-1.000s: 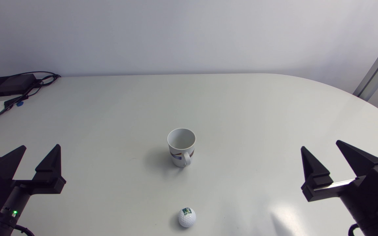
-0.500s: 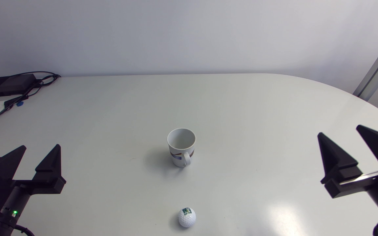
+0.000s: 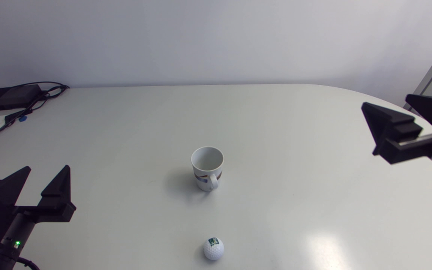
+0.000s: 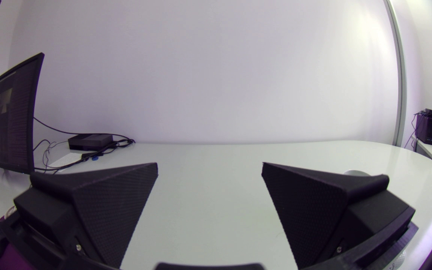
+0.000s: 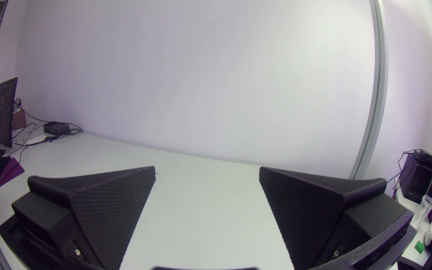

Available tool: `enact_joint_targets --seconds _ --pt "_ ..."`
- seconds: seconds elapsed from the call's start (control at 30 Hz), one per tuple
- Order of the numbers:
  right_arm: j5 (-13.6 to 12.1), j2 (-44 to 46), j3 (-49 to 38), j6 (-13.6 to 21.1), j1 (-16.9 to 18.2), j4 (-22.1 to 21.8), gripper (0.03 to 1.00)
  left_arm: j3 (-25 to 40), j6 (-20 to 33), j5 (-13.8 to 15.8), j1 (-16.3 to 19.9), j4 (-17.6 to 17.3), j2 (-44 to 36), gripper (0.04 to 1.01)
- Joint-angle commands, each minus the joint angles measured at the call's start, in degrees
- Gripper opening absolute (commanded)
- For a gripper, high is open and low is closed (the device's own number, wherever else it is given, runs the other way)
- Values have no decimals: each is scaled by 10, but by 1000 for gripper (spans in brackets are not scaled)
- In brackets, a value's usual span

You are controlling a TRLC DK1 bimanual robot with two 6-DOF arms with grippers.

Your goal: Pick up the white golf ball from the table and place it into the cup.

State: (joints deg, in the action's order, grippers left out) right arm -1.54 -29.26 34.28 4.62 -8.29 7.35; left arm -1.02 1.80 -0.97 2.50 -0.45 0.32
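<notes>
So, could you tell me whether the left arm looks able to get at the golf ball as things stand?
Probably yes: the left gripper is open, and only bare table lies between it and the golf ball.

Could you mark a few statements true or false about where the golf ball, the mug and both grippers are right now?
1. The golf ball lies on the table, apart from the mug. True.
2. The mug lies tipped on its side. False: it stands upright, mouth up.
3. The left gripper is shut on the golf ball. False: its fingers are open and hold nothing.
4. The right gripper is open, well away from the golf ball. True.
</notes>
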Motion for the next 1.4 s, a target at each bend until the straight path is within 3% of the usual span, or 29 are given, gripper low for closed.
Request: enact_joint_targets --seconds 0.0,0.2,0.33,0.4,0.47,0.53,0.73,0.83,0.93,1.03,1.13,1.3,1.37 --pt "-11 -94 40 -12 6 -1 974 8 -7 4 -4 -4 -8 993" --pt "-64 -264 110 -13 33 41 974 8 -7 4 -2 -4 -8 993" --pt "-122 -352 159 -21 49 101 974 8 -7 4 -3 -4 -8 993" --pt "-145 -392 183 -6 55 130 974 8 -7 4 -4 -4 -8 993" --pt "-191 -436 206 4 70 160 974 8 -7 4 -4 -4 -8 993" --pt "-207 -473 226 17 77 187 974 8 -7 4 -6 -4 -8 993" --pt "-208 -571 279 127 60 282 974 8 -7 4 -11 -4 -8 993" --pt "-207 -590 284 170 45 296 974 8 -7 4 -12 -4 -8 993" --pt "-206 -595 297 255 22 351 974 8 -7 4 -12 -4 -8 993" --pt "-219 -585 290 313 -1 391 974 8 -7 4 -13 -4 -8 993" --pt "-231 -571 267 373 -24 414 974 8 -7 4 -12 -4 -8 993" --pt "-235 -524 204 475 -66 410 974 8 -7 4 -12 -4 -8 993" --pt "-239 -514 191 496 -78 412 974 8 -7 4 -12 -4 -8 993"
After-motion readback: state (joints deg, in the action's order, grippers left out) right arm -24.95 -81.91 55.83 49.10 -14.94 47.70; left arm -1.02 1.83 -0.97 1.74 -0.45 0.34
